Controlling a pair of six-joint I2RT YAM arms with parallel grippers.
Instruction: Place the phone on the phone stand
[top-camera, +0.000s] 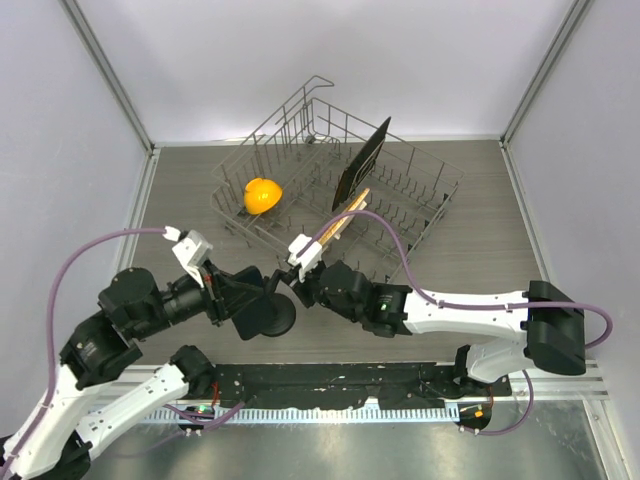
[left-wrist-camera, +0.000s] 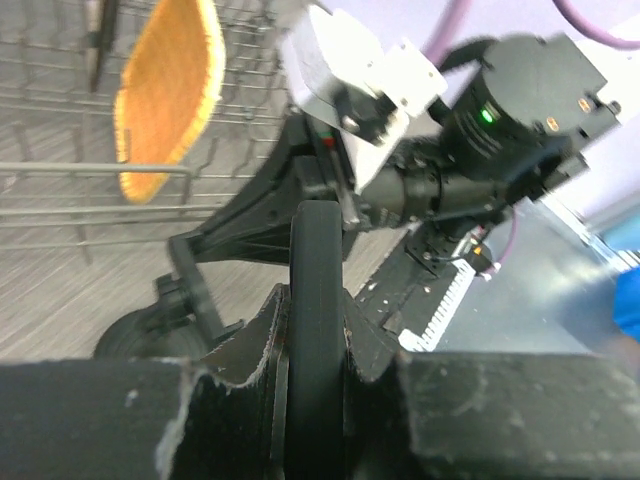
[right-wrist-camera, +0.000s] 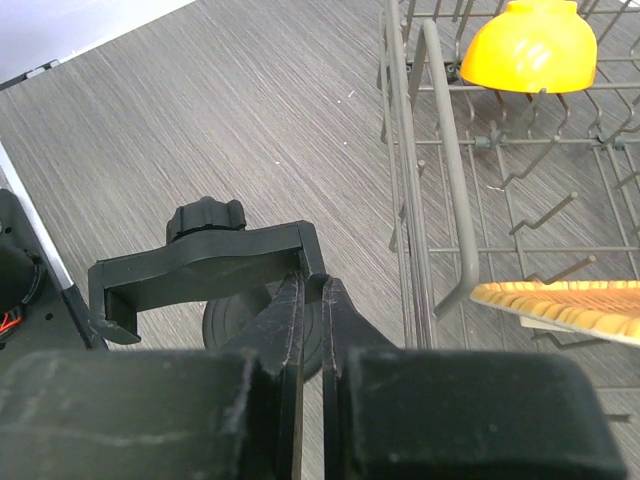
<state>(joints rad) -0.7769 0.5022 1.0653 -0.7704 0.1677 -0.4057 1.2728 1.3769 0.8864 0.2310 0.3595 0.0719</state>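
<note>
My left gripper (top-camera: 243, 300) is shut on the phone (top-camera: 256, 316), a flat black slab held on edge just left of the phone stand (top-camera: 283, 318). In the left wrist view the phone (left-wrist-camera: 317, 300) runs edge-on between my fingers (left-wrist-camera: 255, 340), with the stand (left-wrist-camera: 190, 285) just beyond it. My right gripper (top-camera: 300, 288) is shut on the corner of the stand's clip (right-wrist-camera: 200, 265). The jaws pinch that corner above the round disc base (right-wrist-camera: 232, 325). The right gripper (right-wrist-camera: 313, 292) shows there too. The stand's knob (right-wrist-camera: 205, 215) is behind the clip.
A grey wire dish rack (top-camera: 420, 205) stands behind both grippers. It holds an orange bowl (top-camera: 262, 195), an upright black board (top-camera: 362, 160) and a tan flat piece (top-camera: 342, 222). The rack's near rail (right-wrist-camera: 440, 160) is close to the right of my right gripper.
</note>
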